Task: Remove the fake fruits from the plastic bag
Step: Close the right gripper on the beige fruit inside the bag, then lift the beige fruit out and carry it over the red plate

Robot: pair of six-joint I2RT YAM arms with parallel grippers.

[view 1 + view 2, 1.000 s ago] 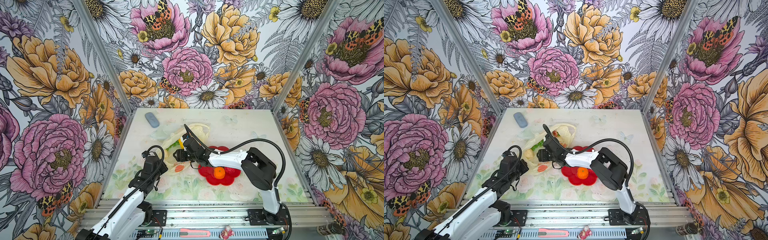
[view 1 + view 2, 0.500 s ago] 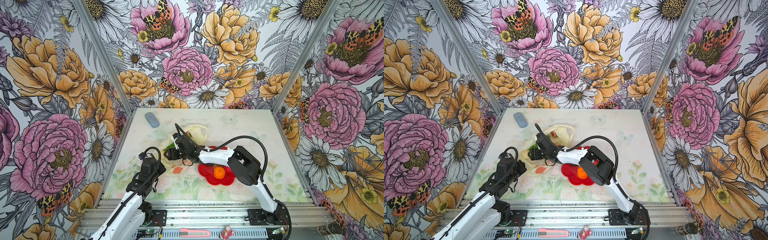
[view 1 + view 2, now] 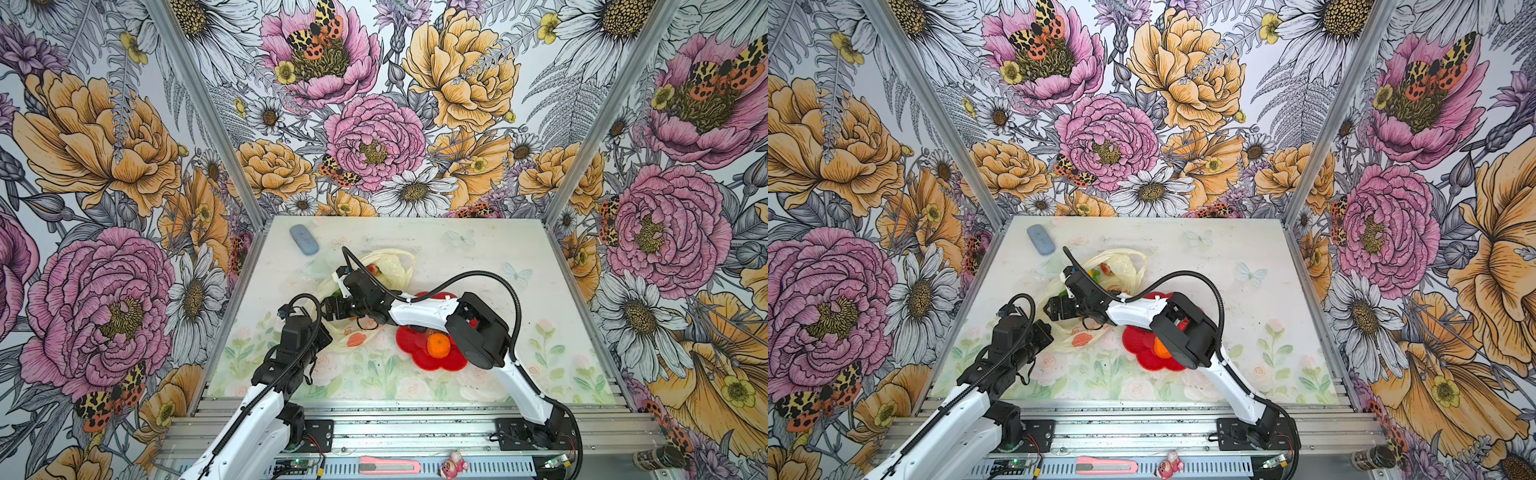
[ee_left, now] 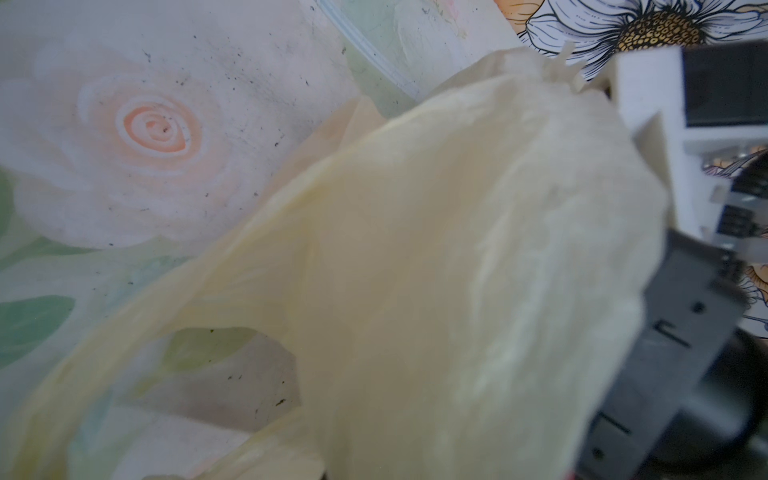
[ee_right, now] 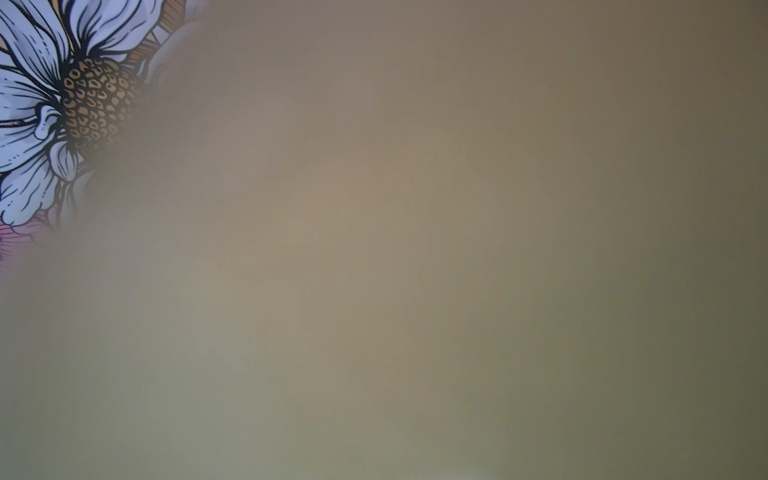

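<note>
– Plastic film blinds the right wrist view, so how does the right gripper find fruit inside the plastic bag?

– Go by the top views. It lies low in the bag's mouth, pointing to 9 o'clock. Whether its jaws stand apart I cannot tell, and nothing shows between them.

– And the left gripper?

– Closed tight, and it seems to be pinching the bag's near rim, at 7 o'clock of the mouth. I'd have it hold that rim up and taut, so the film doesn't fold over the other arm's fingers.

– Where's the fruit?

– A strawberry and a green piece show through the film at about 1 o'clock of the right gripper, near it, just past its wrist. An orange is already out, on the red plate at 4 o'clock.

– So the move?

– Swing toward 1 o'clock, close on one fruit and no film, then lift out slowly so the bag doesn't come along.
</note>
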